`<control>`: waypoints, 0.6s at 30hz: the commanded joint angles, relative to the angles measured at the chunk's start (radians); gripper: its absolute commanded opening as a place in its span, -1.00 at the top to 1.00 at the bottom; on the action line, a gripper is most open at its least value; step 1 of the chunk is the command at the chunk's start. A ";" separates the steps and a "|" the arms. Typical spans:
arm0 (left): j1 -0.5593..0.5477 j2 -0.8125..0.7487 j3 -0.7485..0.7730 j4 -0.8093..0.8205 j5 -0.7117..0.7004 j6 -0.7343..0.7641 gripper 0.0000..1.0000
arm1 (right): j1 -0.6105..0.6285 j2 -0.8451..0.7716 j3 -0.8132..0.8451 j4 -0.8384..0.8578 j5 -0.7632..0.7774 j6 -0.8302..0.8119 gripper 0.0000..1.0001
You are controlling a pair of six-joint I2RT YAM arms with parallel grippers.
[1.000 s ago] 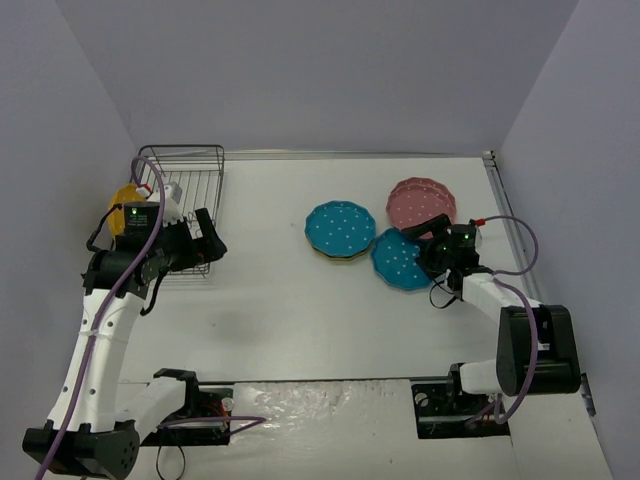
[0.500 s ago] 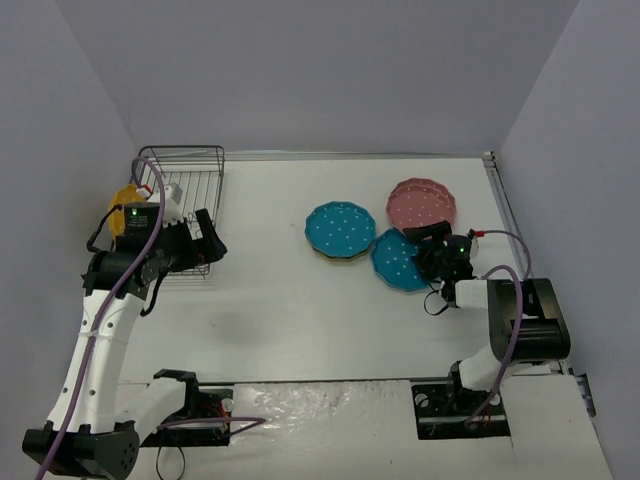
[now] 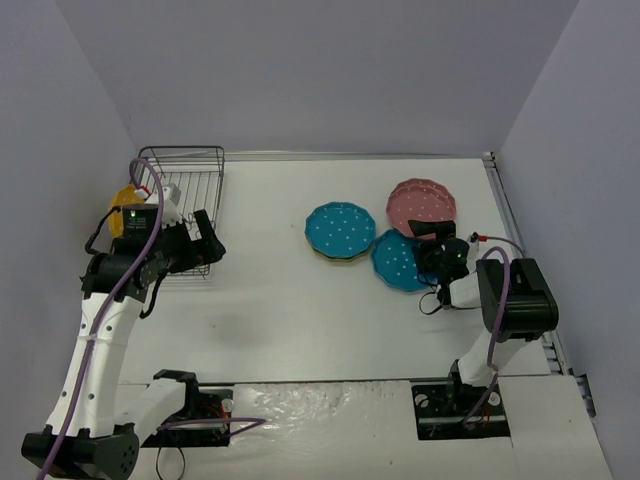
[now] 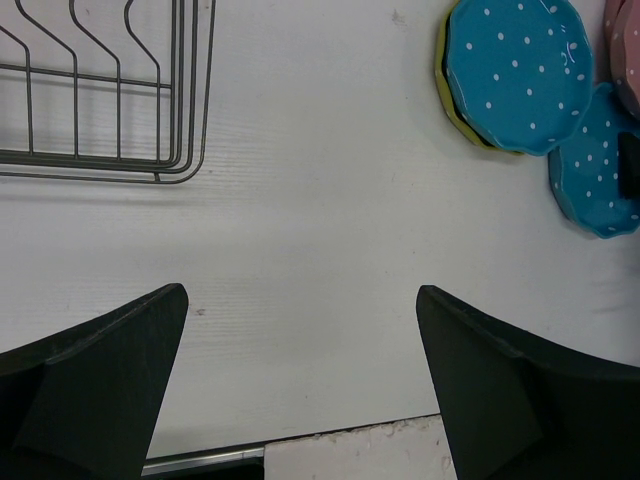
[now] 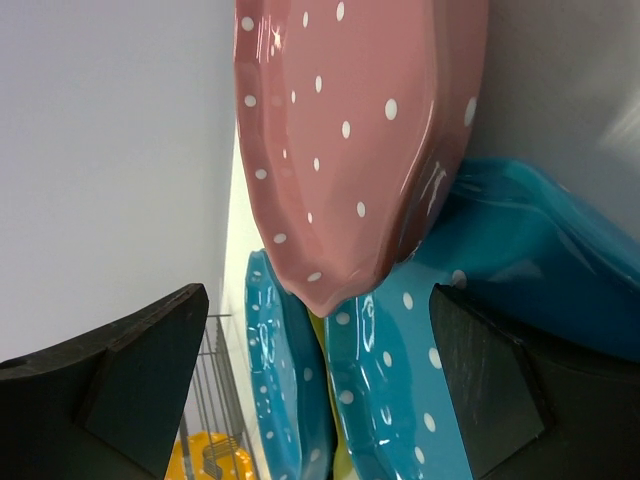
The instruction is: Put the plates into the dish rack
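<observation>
The dark wire dish rack (image 3: 183,190) stands at the far left, with an orange-yellow plate (image 3: 122,208) at its left side. My left gripper (image 3: 207,243) hovers open by the rack's near right corner, over bare table (image 4: 300,292). A teal plate (image 3: 340,229) lies on an olive-yellow plate (image 4: 450,95) mid-table. A second teal plate (image 3: 398,260) lies partly under the pink plate (image 3: 421,202). My right gripper (image 3: 432,248) is low, turned on its side and open (image 5: 312,295). It faces the edges of the pink plate (image 5: 350,130) and the teal plate (image 5: 400,390).
Grey walls close in the table at the back and sides. A metal rail (image 3: 510,225) runs along the right edge, close to the right arm. The rack's wires (image 4: 100,110) lie just ahead and left of the left fingers. The arm bases (image 3: 460,400) sit at the near edge.
The right arm has folded in toward the plates, its elbow swinging up and left, and its jaws have narrowed slightly. The left arm and all plates have stayed put.
</observation>
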 commanded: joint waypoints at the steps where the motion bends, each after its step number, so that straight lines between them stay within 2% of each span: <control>1: -0.003 -0.018 0.052 0.027 -0.008 0.005 -0.94 | -0.007 0.059 -0.014 0.186 0.077 0.057 -0.74; 7: -0.003 -0.021 0.054 0.019 -0.013 0.005 -0.94 | -0.007 0.162 -0.021 0.333 0.084 0.112 -0.54; 11: -0.003 -0.019 0.060 0.012 -0.014 0.006 -0.94 | -0.007 0.190 -0.019 0.355 0.087 0.116 -0.45; 18: -0.003 -0.017 0.061 0.006 -0.022 0.016 -0.94 | -0.007 0.210 0.004 0.358 0.099 0.109 -0.05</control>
